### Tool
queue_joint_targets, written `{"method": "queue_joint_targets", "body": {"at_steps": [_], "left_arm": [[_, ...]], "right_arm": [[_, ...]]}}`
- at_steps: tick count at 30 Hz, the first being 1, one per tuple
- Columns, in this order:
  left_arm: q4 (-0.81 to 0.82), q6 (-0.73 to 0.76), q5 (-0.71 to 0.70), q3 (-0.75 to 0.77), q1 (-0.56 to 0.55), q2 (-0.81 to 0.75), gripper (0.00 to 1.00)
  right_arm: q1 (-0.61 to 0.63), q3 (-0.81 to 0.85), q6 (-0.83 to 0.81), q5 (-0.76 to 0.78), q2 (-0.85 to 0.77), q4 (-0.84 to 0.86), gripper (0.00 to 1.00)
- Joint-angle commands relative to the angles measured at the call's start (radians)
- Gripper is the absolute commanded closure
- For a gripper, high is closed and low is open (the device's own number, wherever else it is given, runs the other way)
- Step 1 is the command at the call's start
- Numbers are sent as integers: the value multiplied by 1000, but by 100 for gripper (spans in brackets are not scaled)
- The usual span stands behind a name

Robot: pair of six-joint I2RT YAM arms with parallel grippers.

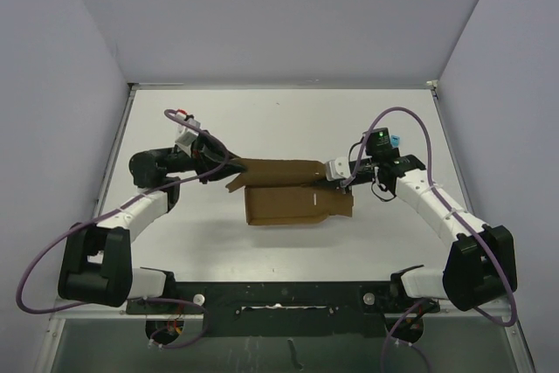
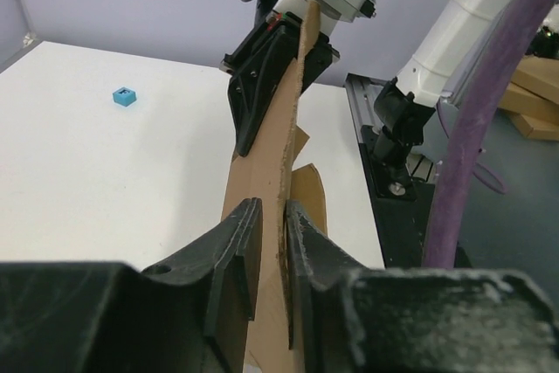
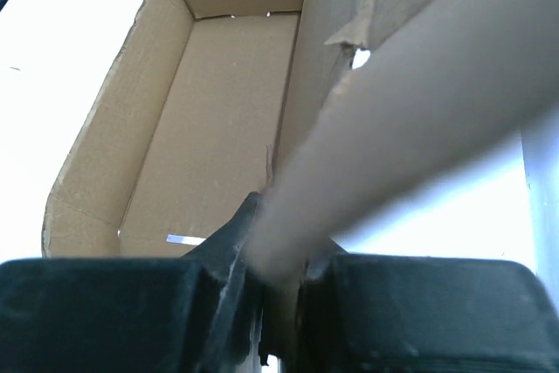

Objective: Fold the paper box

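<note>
Three lilac walls enclose a white table with the paper box held above it.

The white table is filling the centre of the overhead view, with pale walls closing it in on three sides. The paper box, brown cardboard, is being held above it at the frame's centre. One panel is lying flat and another is standing raised along its upper edge. A small blue cube is sitting on the surface right of centre, apart from the cardboard.
</note>
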Motion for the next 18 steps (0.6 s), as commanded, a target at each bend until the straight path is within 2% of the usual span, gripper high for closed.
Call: {"method": "queue_joint_targets", "body": {"at_steps": [1,6,9,14,18], "left_arm": [[-119,140,-53,-4,21,-72,77],[-332,313,-71,-32,22,-175,56],[-374,353,-74,-46,18,-207,45],[-426,383,-70,-54,-5,-239,40],[-562,477,-102,-65,-23,-306,38]], "right_arm": [[-27,35,0,-64,-1,-26,100],[-40,61,-1,-86,23,-70,100],[-40,73,-2,-91,36,-88,100],[-42,87,32,-83,57,-84,100],[-47,97,77,-67,72,-68,100]]}}
